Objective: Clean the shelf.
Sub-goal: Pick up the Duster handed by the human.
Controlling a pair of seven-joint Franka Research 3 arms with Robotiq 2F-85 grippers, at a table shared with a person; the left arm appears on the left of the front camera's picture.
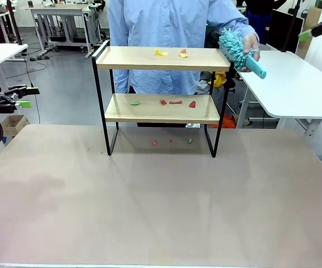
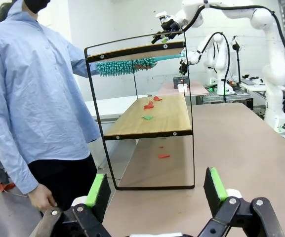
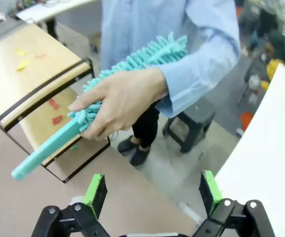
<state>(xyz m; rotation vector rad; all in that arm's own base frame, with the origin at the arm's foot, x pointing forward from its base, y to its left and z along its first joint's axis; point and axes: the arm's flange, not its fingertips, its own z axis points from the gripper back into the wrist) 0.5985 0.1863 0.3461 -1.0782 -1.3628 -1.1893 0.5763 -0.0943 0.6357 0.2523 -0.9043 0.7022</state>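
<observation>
The shelf [image 1: 138, 58] is standing upright on the far middle of the tan table [image 1: 161, 201], its two wooden boards sitting level in the thin black frame. A person in a light blue shirt [image 1: 166, 22] is standing just behind it. The person's hand [image 3: 122, 98] is gripping a teal fluffy duster [image 3: 154, 52] where the head meets the handle, holding it at the shelf's right end, up by the top board; I cannot tell whether the fibres are touching the wood. Yellow and orange scraps [image 1: 161, 52] are lying on the top board, green and red scraps [image 1: 174, 102] are lying on the lower board, and a few more bits [image 1: 154, 143] are lying on the table under the shelf. The left gripper [image 2: 156, 187] is hovering off the table's left side, facing the shelf end-on, jaws spread wide with nothing between them. The right gripper [image 3: 152, 190] is hanging high on the right, looking down on the hand and duster, its jaws likewise spread and empty. A white side table [image 1: 294, 84] is standing off to the right.
</observation>
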